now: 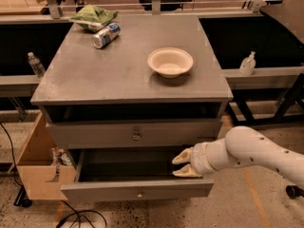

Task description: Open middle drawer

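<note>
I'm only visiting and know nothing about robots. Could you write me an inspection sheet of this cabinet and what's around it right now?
Surface: grey cabinet top, carrying a few things.
Job's things: middle drawer pulled out; upper drawer shut.
Clutter: white bowl, can on its side and green bag, all on the top.
Grippers: gripper open, inside the pulled-out drawer at its right, just behind the front.
Cables: black cable on the floor, left.
Surroundings: cardboard box left of the cabinet; water bottle and pump bottle on side benches.
</note>
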Controlling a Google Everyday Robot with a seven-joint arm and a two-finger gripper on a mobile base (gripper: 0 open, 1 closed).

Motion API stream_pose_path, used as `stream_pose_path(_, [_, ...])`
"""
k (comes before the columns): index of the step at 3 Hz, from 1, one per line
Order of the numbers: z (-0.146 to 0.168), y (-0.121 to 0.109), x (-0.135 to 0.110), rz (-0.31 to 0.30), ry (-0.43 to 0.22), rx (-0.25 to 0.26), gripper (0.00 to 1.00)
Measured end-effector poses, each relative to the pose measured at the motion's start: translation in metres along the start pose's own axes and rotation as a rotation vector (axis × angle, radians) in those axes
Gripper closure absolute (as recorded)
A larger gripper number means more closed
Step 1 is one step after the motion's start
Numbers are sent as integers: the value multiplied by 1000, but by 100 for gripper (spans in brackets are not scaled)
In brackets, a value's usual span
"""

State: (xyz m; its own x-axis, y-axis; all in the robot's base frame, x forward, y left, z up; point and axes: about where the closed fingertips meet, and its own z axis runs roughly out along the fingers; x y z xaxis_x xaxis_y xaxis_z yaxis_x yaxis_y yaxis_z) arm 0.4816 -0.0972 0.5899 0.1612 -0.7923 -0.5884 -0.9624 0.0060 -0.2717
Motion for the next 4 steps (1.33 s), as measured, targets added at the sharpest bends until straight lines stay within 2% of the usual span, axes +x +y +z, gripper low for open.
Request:
stream_pose_path(1, [10,-13,15,1,-10,8,88])
stream_pose_path(2, [28,-22,36,7,-24,39,100])
stream_pose_path(3, [55,-27,60,5,-7,84,100])
stream_pose_path(4, [97,-44,92,11,28,122,100])
